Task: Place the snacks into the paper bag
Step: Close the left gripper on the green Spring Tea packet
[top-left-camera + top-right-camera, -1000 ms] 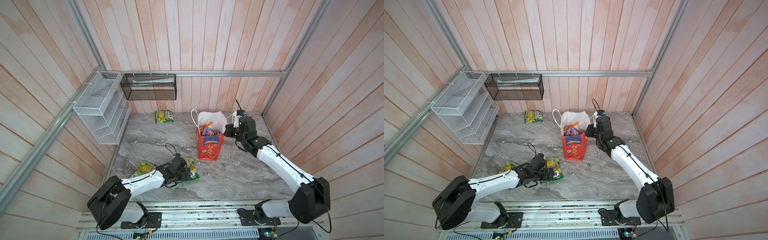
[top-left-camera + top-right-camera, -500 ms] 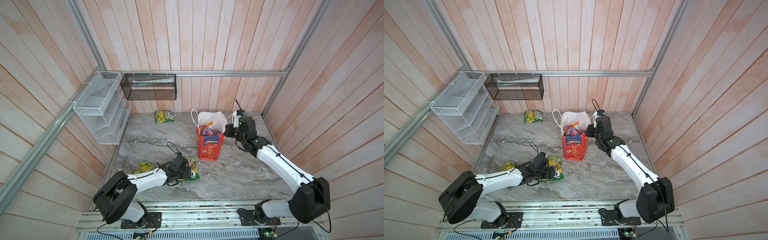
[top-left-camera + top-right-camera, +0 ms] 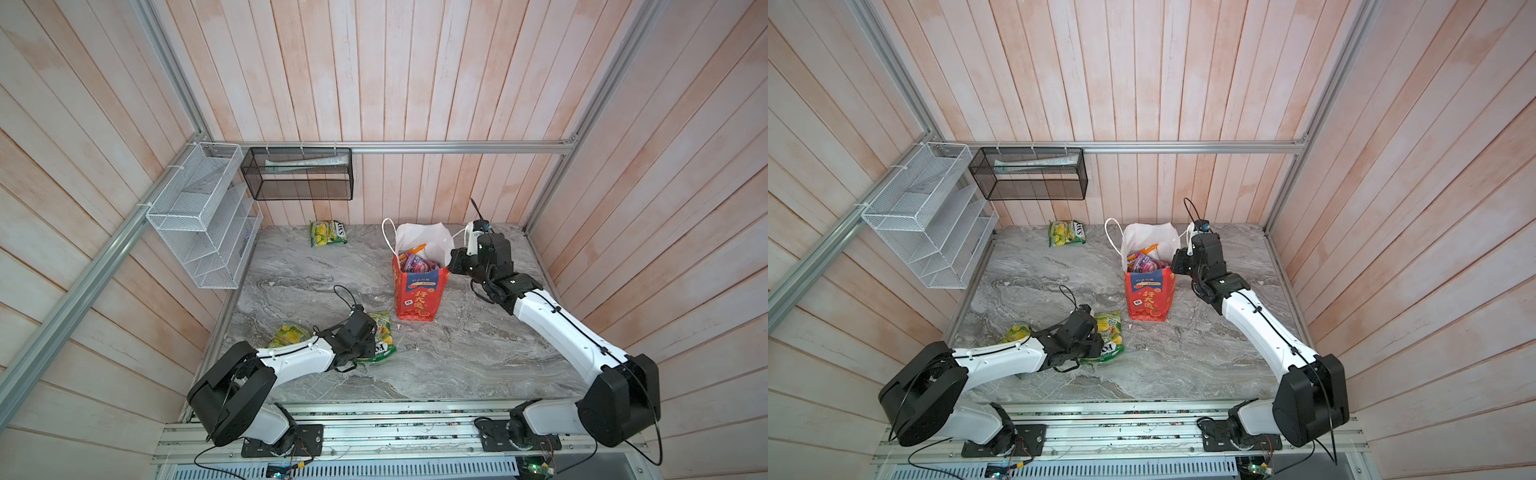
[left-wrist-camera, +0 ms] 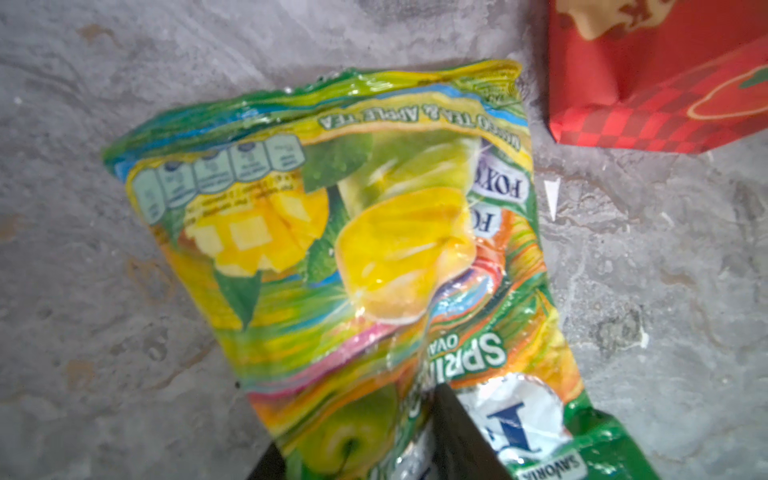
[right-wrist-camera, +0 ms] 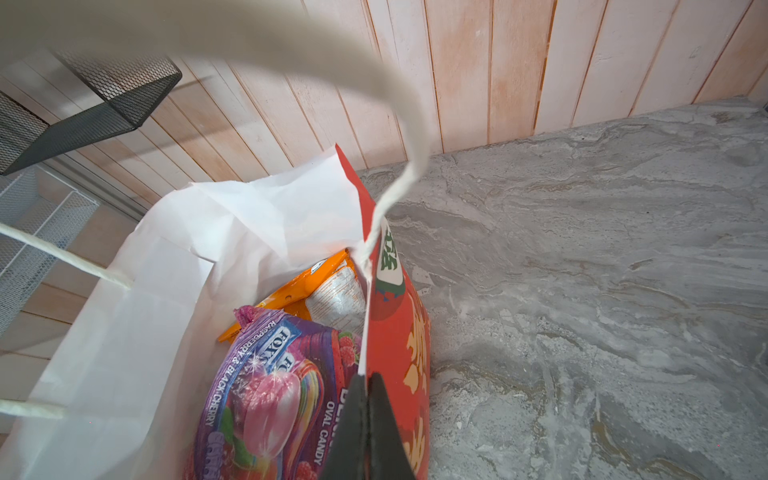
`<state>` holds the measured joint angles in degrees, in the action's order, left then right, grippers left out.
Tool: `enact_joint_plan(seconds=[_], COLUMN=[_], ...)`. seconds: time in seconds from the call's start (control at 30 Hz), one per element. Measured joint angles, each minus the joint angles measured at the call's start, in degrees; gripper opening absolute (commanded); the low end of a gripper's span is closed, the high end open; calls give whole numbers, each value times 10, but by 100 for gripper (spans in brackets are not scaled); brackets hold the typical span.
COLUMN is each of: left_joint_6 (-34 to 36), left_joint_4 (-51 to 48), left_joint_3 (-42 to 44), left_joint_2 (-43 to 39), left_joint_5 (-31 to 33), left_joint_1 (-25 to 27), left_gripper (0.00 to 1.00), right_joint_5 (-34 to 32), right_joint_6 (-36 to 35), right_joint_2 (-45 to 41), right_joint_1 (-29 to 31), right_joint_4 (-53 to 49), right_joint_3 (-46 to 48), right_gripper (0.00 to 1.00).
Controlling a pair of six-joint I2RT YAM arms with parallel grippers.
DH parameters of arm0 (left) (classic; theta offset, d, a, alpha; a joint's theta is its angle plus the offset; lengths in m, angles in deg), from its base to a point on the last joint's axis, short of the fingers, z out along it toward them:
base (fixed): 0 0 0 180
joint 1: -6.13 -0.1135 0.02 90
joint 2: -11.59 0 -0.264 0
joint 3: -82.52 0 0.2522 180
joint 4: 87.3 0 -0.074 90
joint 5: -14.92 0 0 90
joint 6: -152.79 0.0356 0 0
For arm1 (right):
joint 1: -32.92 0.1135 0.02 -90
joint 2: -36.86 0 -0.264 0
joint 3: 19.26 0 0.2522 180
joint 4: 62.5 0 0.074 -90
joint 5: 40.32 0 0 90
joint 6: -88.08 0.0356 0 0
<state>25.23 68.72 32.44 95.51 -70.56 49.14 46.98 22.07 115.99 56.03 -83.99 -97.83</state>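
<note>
The right claw [image 5: 369, 380] is clenching the rim of the paper bag [image 3: 419, 291], a purple packet [image 5: 270, 382] inside beside it, while the left claw [image 4: 355, 419] is straddling a green-yellow packet [image 4: 353, 249], grip unclear, a second packet [image 3: 289, 334] to the left of it, a third packet [image 3: 328, 232] far beyond.

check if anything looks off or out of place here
Nothing has spilled. The paper bag stands upright, but its white inner back side is creased and bent, and the right hand pinches its rim. One green packet lies alone by the far wall, well away from the bag.
</note>
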Motion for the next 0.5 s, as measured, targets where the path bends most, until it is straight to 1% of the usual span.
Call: enact_joint_plan(seconds=[0.1, 0.17, 0.27, 0.37, 0.5], left_joint_6=[0, -1, 7, 12, 14], left_joint_4=[2, 2, -5, -24, -43], left_joint_3=[0, 2, 15, 31, 52], left_joint_2=[-2, -12, -40, -78, -160], left_joint_5=[0, -7, -26, -41, -47], left_joint_1=[-1, -2, -1, 2, 6], left_gripper=[19, 8, 1, 0, 0], right_joint_5=[0, 0, 0, 0, 0], right_joint_6=[0, 0, 0, 0, 0], right_joint_2=[0, 0, 0, 0, 0], right_joint_1=[0, 0, 0, 0, 0], right_joint_4=[0, 0, 0, 0, 0], right_joint_3=[0, 0, 0, 0, 0], right_gripper=[0, 0, 0, 0, 0])
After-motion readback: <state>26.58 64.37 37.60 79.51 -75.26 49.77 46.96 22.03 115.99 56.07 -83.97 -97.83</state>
